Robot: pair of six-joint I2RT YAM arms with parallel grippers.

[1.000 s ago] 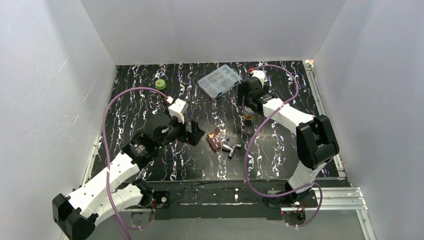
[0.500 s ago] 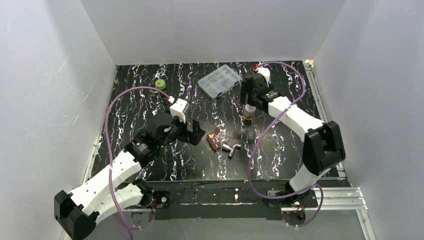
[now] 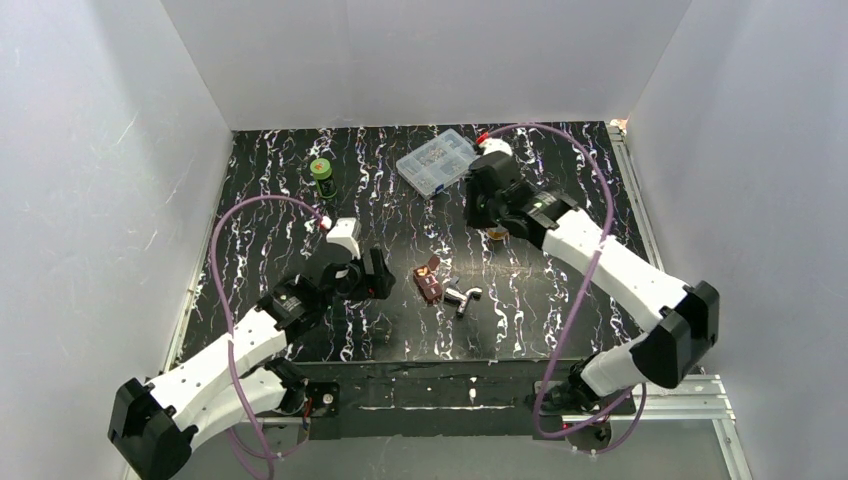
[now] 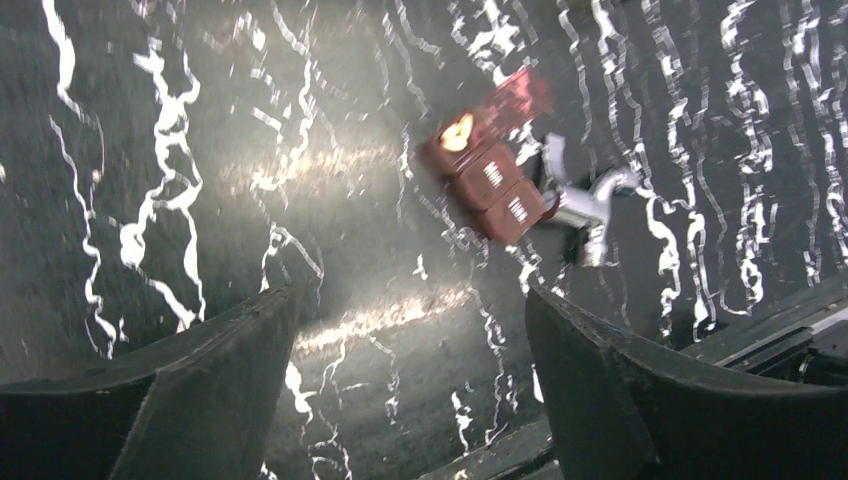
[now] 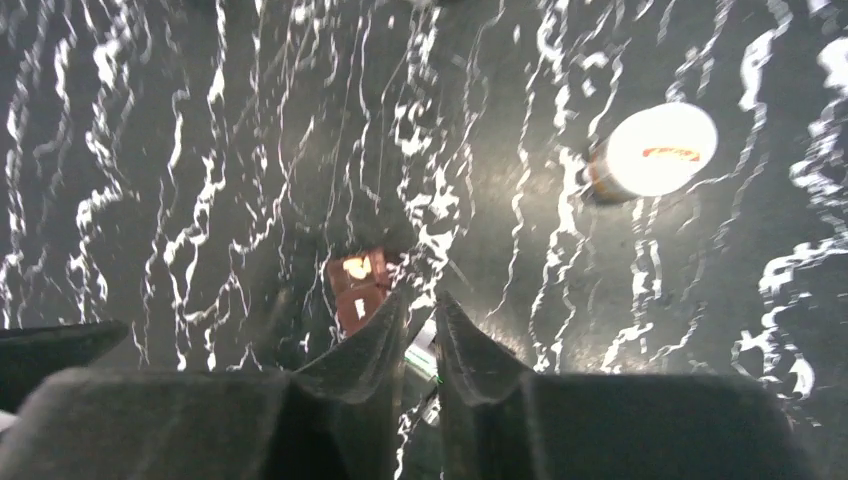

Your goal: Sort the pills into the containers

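Note:
The container, a small dark red-brown case [image 3: 428, 281], lies mid-table with its end lid flipped open. A yellowish pill [image 4: 457, 133] sits in the end compartment of the case [image 4: 492, 180]. My left gripper [image 3: 371, 276] hovers just left of the case. It is open [image 4: 410, 296] with only bare table between its fingers. My right gripper [image 3: 483, 215] hangs high behind the case, beside an amber bottle [image 3: 497, 235]. In the right wrist view its fingers [image 5: 420, 297] are drawn together to a thin slit, holding nothing, with the case [image 5: 355, 287] far below.
A shiny silver metal piece [image 3: 462, 297] lies just right of the case. The white-capped amber bottle [image 5: 655, 150] stands upright. At the back are a clear compartment box [image 3: 438, 160] and a green-capped bottle [image 3: 321, 172]. White walls enclose the black marbled table [image 3: 560, 300].
My right gripper has let go of the amber bottle, shifted left and up, and closed. My left arm has dropped back slightly toward the near edge, its jaws still wide.

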